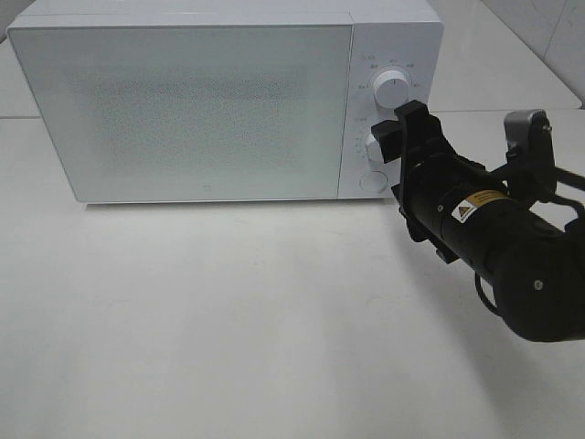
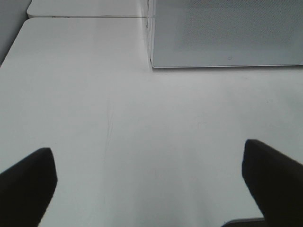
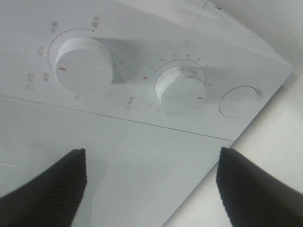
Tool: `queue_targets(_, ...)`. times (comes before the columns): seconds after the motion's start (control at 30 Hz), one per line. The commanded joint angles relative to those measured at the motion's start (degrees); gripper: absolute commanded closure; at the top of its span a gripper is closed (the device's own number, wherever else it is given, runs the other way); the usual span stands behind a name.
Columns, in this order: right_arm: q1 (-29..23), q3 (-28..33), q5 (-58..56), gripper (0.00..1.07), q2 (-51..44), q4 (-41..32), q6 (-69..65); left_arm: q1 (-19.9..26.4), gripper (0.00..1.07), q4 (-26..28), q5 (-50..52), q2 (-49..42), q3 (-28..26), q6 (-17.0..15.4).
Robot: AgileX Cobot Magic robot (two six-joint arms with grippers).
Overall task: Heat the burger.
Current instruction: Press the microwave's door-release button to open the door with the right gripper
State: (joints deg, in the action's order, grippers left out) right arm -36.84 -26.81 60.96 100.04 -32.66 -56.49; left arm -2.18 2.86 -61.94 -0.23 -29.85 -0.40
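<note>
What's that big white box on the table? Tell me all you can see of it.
It is a white microwave, boxy and smooth, standing upright on the white table. Its dotted, cloudy door is shut; nothing shows inside. Its right panel carries an upper knob, a lower knob with its red mark turned off zero, and a round button. The open right tool hovers before the lower knob, seemingly not touching.

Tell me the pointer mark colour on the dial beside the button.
Red mark on the round white dial; clearest in right wrist view.
</note>
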Motion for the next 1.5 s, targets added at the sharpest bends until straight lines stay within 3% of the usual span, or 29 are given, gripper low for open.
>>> queue_targets(0.03,0.11,0.06,-8.71,0.34,-5.39,0.92,11.12,-0.06,0.07,0.23,0.46,-0.97,0.29,-0.06)
queue_targets(0.47,0.11,-0.46,-32.03,0.34,-16.50,0.57,40.74,-0.06,0.07,0.23,0.46,-0.97,0.29,-0.06)
queue_targets(0.73,0.11,-5.61,-53.17,0.34,-19.25,0.69,59.64,-0.06,0.07,0.23,0.46,-0.97,0.29,-0.06)
queue_targets(0.8,0.11,-9.40,-63.37,0.34,-19.31,1.95,65.26,-0.06,0.07,0.23,0.46,-0.97,0.29,-0.06)
queue_targets(1.0,0.11,-13.29,-71.68,0.34,-19.31,6.88,64.86,-0.06,0.07,0.23,0.46,-0.97,0.29,-0.06)
queue_targets(1.07,0.11,-17.30,-80.96,0.34,-19.65,13.87,63.43,-0.06,0.07,0.23,0.46,-0.97,0.29,-0.06)
queue_targets(1.17,0.11,-19.82,-87.49,0.34,-20.40,18.05,61.76,-0.06,0.07,0.23,0.46,-0.97,0.29,-0.06)
queue_targets(1.5,0.11,-22.92,-98.61,0.34,-28.71,28.07,58.79,-0.06,0.07,0.23,0.46,-0.97,0.29,-0.06)
